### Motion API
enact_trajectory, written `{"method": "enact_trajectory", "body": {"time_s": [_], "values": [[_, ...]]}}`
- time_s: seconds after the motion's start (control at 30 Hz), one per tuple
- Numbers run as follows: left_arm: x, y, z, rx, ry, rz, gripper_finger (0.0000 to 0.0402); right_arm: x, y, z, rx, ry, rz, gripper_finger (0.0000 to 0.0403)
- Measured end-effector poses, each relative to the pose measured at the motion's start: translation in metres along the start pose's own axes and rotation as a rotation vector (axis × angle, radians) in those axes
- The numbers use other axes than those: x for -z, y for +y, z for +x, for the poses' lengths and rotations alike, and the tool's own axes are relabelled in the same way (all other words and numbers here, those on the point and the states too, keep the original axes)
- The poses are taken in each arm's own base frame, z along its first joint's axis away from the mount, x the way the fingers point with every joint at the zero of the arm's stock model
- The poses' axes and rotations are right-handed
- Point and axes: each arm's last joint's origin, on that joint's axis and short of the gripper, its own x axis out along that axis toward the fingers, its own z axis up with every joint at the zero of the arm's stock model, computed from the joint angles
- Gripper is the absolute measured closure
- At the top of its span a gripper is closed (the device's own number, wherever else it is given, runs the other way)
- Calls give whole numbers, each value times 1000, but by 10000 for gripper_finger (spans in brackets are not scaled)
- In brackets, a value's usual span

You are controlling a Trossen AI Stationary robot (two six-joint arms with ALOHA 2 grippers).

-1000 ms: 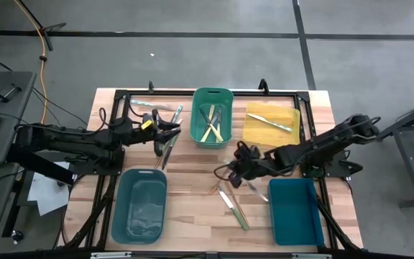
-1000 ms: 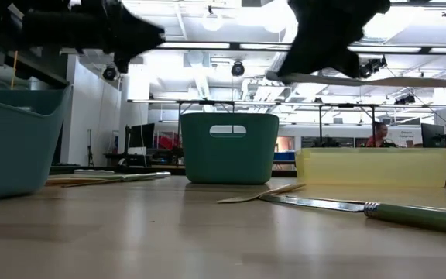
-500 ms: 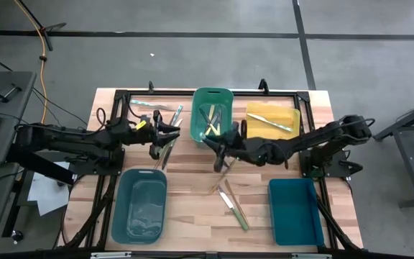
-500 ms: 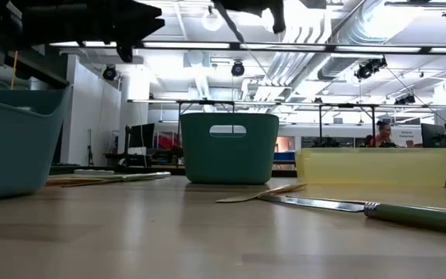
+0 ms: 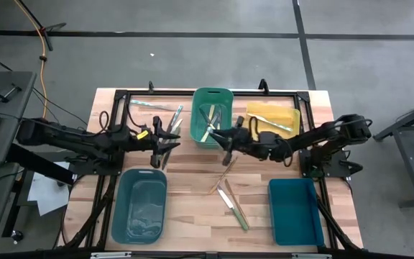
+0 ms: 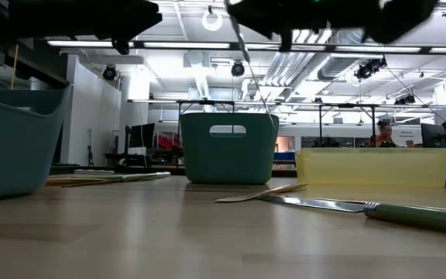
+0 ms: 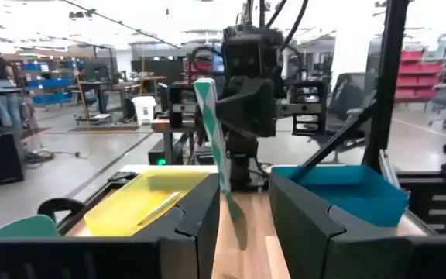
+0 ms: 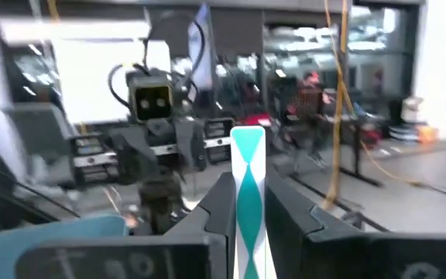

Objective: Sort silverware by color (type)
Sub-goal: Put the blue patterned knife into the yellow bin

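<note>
Right gripper (image 5: pixel 226 138) fingers clenched on a teal-handled utensil (image 8: pixel 248 194) at frame centre; left gripper (image 5: pixel 169 137) fingers part open and empty.

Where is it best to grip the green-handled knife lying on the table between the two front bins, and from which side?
Take the knife by its green handle, coming straight down from above and closing across its width. It lies flat on the table, the handle is its thickest part, and bare wood shows on both sides of it.

left gripper (image 5: pixel 172 138) beside green bin (image 5: pixel 213 118) | right gripper (image 5: pixel 225 137) (near its front edge) | loose silverware (image 5: pixel 233 203) below
</note>
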Motion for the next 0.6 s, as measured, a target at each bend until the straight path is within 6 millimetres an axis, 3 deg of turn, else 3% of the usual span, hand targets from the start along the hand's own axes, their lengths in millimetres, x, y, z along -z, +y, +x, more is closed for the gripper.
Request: {"method": "enact_trajectory", "body": {"time_s": [0.17, 0.6], "values": [[0, -4, 0, -22, 2, 1, 293, -2, -9, -18, -91, -138, 44, 364], [-1, -5, -1, -33, -5, -16, 293, -11, -3, -12, -176, -141, 37, 364]]}}
